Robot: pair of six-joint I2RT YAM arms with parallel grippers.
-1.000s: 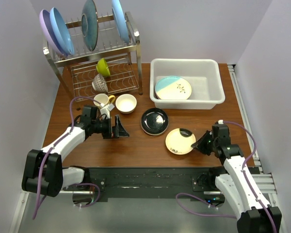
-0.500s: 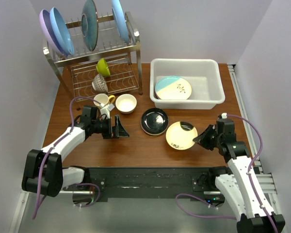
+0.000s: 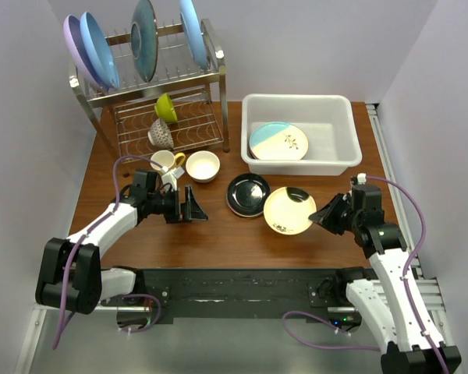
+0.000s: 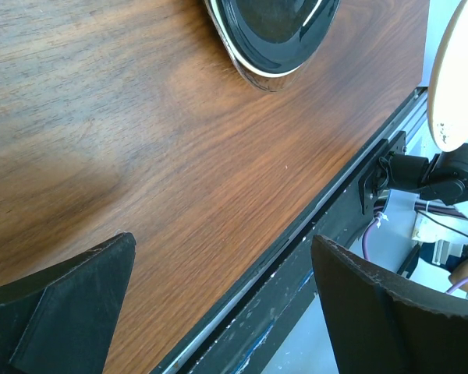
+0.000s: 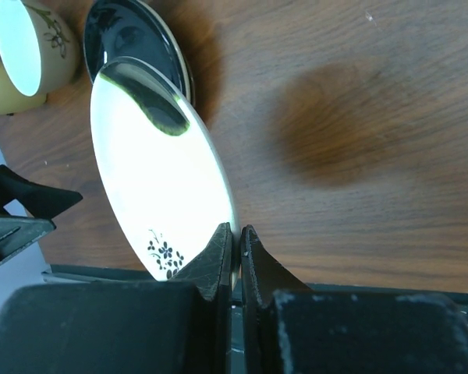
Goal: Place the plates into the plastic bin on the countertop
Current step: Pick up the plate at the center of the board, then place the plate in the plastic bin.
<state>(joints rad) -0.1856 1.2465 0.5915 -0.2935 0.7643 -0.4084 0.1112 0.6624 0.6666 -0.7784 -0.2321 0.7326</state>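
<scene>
My right gripper (image 3: 321, 218) (image 5: 235, 231) is shut on the rim of a small cream plate (image 3: 288, 210) (image 5: 160, 167) and holds it tilted above the countertop (image 3: 218, 234). A glossy black plate (image 3: 248, 194) (image 4: 273, 31) lies flat just left of it. The white plastic bin (image 3: 351, 132) stands at the back right with a teal-and-cream plate (image 3: 278, 142) inside. My left gripper (image 3: 196, 205) (image 4: 222, 304) is open and empty, low over the wood, left of the black plate.
A steel wire rack (image 3: 164, 101) at the back left holds large blue and lilac plates (image 3: 93, 51), a green cup and a patterned cup. A yellow mug (image 3: 166, 161) and a small cream bowl (image 3: 203, 166) stand in front of it.
The right gripper has lifted the cream plate off the wood and carried it up, tilting it. The left arm has not moved.
</scene>
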